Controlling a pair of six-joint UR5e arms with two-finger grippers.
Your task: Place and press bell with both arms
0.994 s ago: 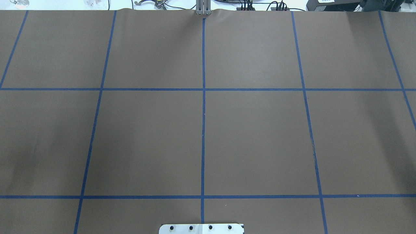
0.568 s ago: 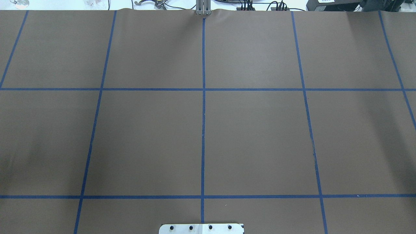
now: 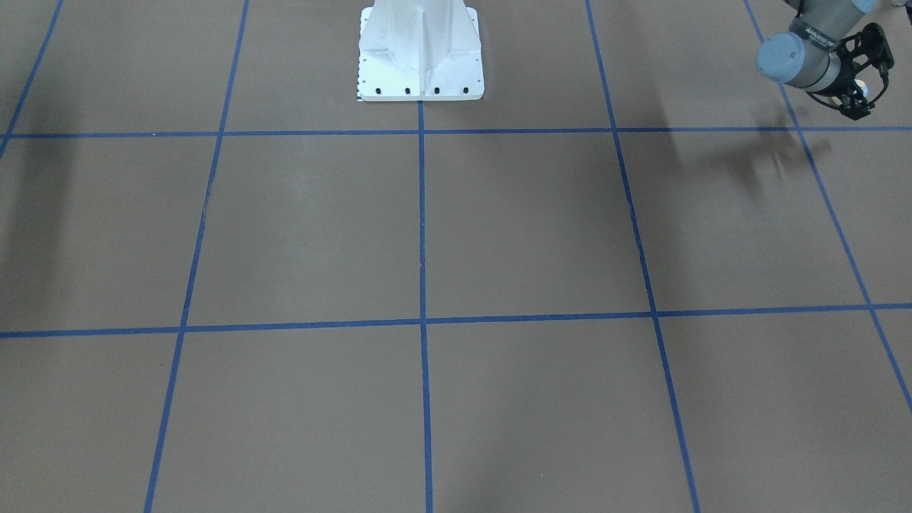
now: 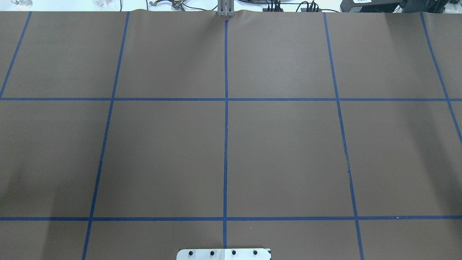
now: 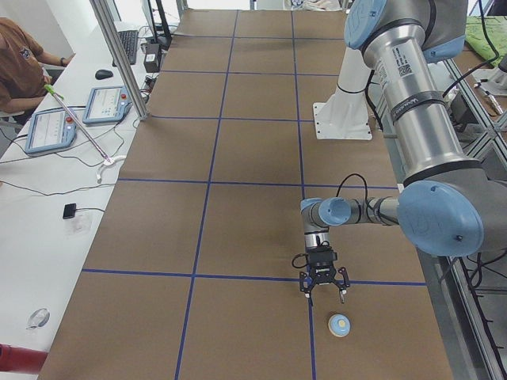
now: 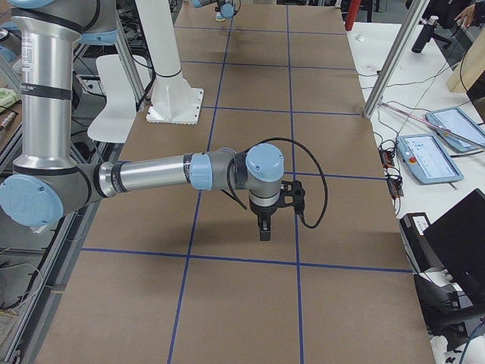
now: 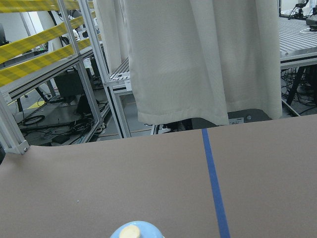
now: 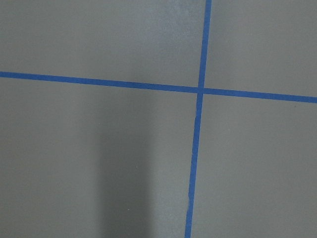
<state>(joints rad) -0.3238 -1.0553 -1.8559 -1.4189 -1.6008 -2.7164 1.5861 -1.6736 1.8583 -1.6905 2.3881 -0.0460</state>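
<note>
The light-blue bell [image 5: 339, 324] with its cream button stands on the brown table near the end on my left side. It also shows at the bottom edge of the left wrist view [image 7: 137, 231]. My left gripper [image 5: 322, 293] is steeply tilted a little above the table, a short way from the bell and apart from it. Its fingers show in the front view, and they are open. My right gripper [image 6: 263, 230] points down over the table's other end. No fingers show in the right wrist view, so I cannot tell its state.
The white pedestal base [image 3: 420, 57] stands at the robot's edge of the table. Blue tape lines [image 4: 225, 144] grid the brown cover. A side bench holds tablets [image 5: 103, 103] with a seated person [image 5: 24, 55] beside it. A laptop [image 6: 455, 250] is at the other end.
In the overhead view only faint shadows at the table's left edge have shifted. No arm and no bell show there.
</note>
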